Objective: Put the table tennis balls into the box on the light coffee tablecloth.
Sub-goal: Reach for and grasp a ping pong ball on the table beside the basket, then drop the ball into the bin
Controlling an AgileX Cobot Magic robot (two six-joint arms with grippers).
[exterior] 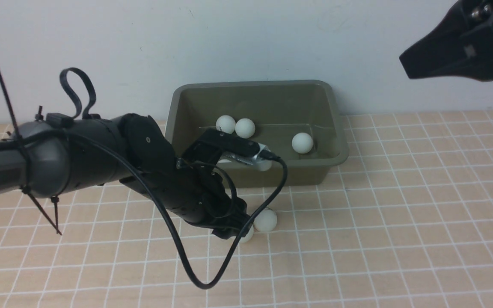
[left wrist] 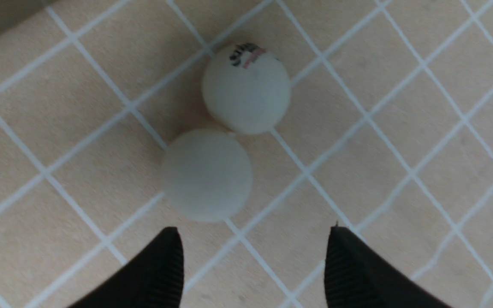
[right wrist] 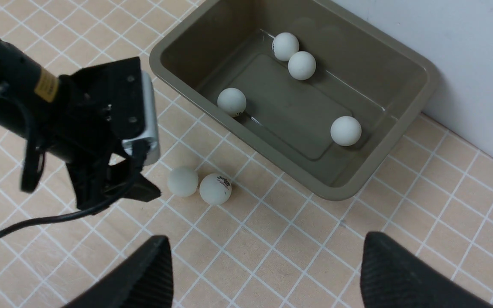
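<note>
Four table tennis balls (right wrist: 345,130) lie in the box (exterior: 306,173). Two more sit on the light coffee tablecloth (exterior: 400,214) just in front of it: the plain ball (left wrist: 207,175) and the logo ball (left wrist: 246,87), touching each other. So we judge the step in hand to be picking up this pair. Our left pincer (left wrist: 255,239) hangs low beside them, apart and empty, with the plain ball just off its tips. Our right pincer (right wrist: 265,238) is raised well clear, also apart. Next, we think, the left must centre on the plain ball without nudging its neighbour, then close.

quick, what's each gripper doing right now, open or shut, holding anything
left gripper: open, holding nothing
right gripper: open, holding nothing
</note>
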